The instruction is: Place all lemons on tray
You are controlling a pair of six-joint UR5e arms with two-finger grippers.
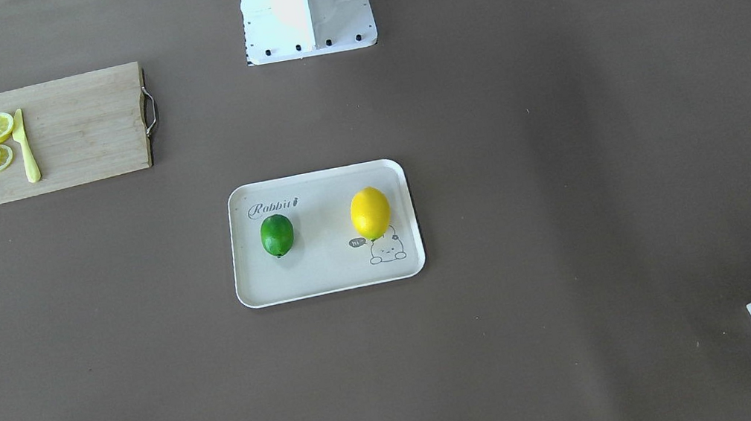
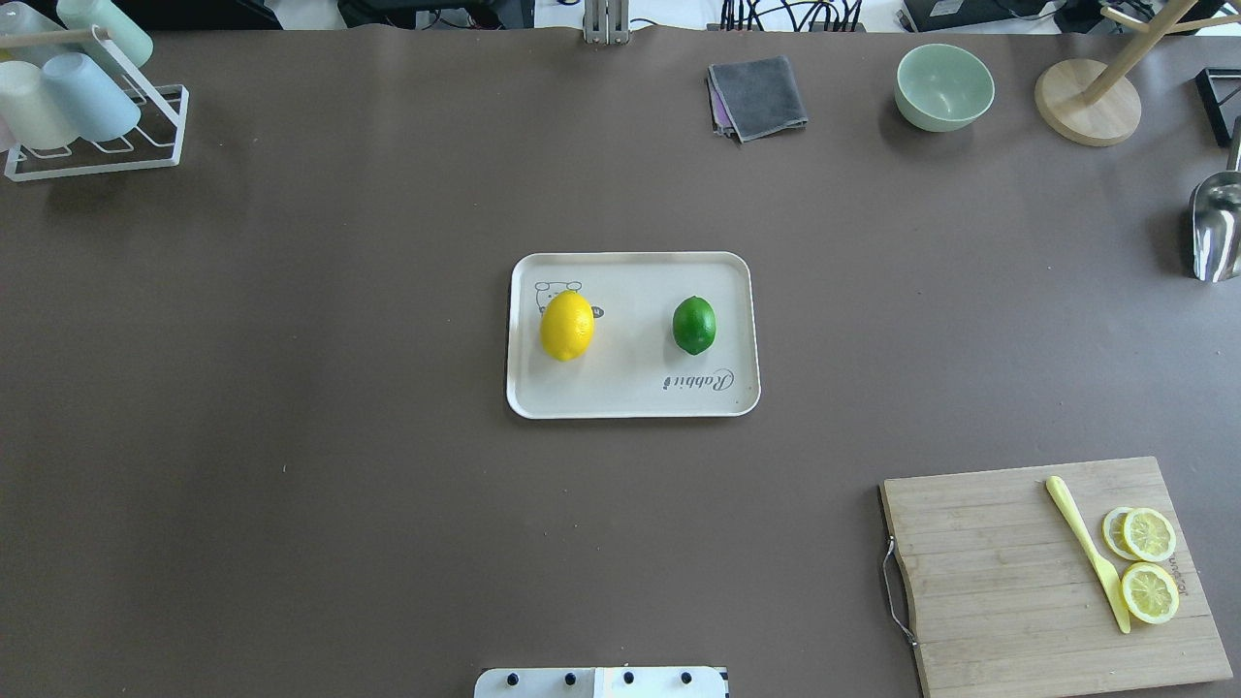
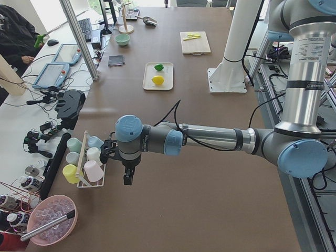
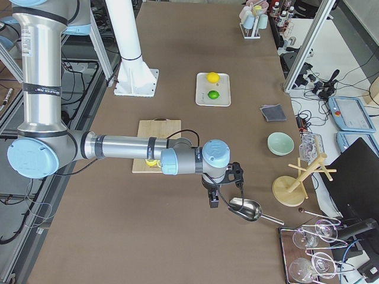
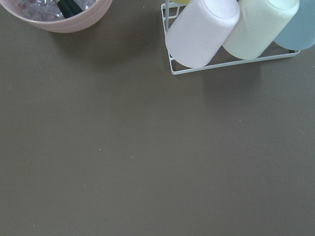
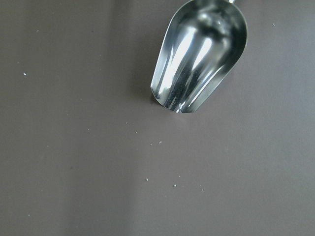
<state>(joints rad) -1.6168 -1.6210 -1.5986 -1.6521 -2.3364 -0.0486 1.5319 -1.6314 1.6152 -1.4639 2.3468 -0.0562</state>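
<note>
Left gripper [image 3: 127, 180], right gripper [image 4: 214, 201], low in frame: clench untellable; could knock yellow lemon [image 2: 567, 326], green lemon [image 2: 694, 325] off mid-frame tray [image 2: 630, 393] if swung across.

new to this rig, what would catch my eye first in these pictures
The yellow lemon and the green lemon, lying apart on the cream Rabbit tray at mid-table, stand out first. Next come lemon slices and a yellow knife on the wooden cutting board near the robot's right. Both arms reach to the table's ends, the left hand by the cup rack, the right hand by the metal scoop.
</note>
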